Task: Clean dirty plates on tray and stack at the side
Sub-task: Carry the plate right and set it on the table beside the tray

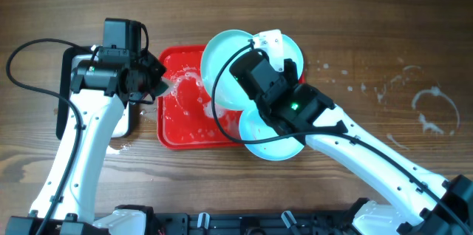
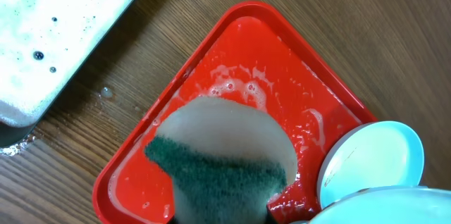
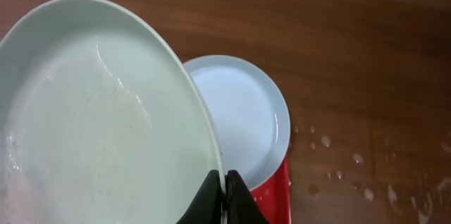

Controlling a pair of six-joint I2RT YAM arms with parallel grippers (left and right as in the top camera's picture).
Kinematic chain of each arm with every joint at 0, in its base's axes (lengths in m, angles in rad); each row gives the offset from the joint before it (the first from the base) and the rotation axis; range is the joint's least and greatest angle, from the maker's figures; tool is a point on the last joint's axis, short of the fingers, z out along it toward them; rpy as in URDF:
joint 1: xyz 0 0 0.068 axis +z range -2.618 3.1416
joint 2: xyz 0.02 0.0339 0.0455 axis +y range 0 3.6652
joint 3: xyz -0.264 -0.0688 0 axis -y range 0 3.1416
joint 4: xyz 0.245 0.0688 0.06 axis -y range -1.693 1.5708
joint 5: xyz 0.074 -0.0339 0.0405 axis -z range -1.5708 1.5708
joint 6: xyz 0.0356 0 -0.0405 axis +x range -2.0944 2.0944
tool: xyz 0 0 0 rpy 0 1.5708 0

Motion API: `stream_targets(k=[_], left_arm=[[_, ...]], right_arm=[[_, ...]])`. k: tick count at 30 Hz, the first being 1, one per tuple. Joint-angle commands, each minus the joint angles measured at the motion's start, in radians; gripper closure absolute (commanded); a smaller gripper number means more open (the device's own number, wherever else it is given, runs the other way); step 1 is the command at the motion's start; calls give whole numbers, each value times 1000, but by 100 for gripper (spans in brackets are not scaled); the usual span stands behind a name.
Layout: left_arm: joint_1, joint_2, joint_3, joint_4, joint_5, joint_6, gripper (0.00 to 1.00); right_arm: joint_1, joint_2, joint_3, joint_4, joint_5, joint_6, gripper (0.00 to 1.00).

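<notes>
The red tray [image 1: 181, 120] lies wet and sudsy at the table's centre-left. My right gripper [image 3: 224, 189] is shut on the rim of a light-blue plate [image 3: 99, 111] and holds it tilted above the tray's right side; it also shows in the overhead view [image 1: 225, 69]. A second plate [image 3: 243, 111] lies beyond it at the tray's far right [image 1: 294, 49]. A third plate [image 1: 270, 145] sits under the right arm at the tray's near right corner. My left gripper [image 1: 157, 81] is shut on a green-and-beige sponge [image 2: 218, 153] over the tray's left part [image 2: 282, 76].
A silver pan of soapy water [image 2: 56, 27] stands left of the tray, mostly under the left arm in the overhead view [image 1: 62, 117]. Water drops and a wet ring [image 1: 432, 109] mark the wooden table at the right.
</notes>
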Motion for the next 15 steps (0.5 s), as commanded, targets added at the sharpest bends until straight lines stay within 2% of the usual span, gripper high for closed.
stream_targets(k=[1,4,7,10,14,15], left_arm=[[2,5,8,-8,-17,-13,96],[2,5,8,-7,-17,-13,96],[2,5,8,-11,-17,-13,96],[2,8,8,-13,-17,-12,96],[0,17,8,-24,-17,-12,96],[-7,24,8,-31,-17,-12,96]], right_arm=[[-13,-63,13,11,-114,41,96],[-64,-55,13,-34,-206,26,96],[-167,-56,13,-79,-437,29,96],[-298,-58,13,-82,-634,18,96],[-469,-66,13,-86,-780,-10,96],[-559,-67,13,-87,-834,-16,96]])
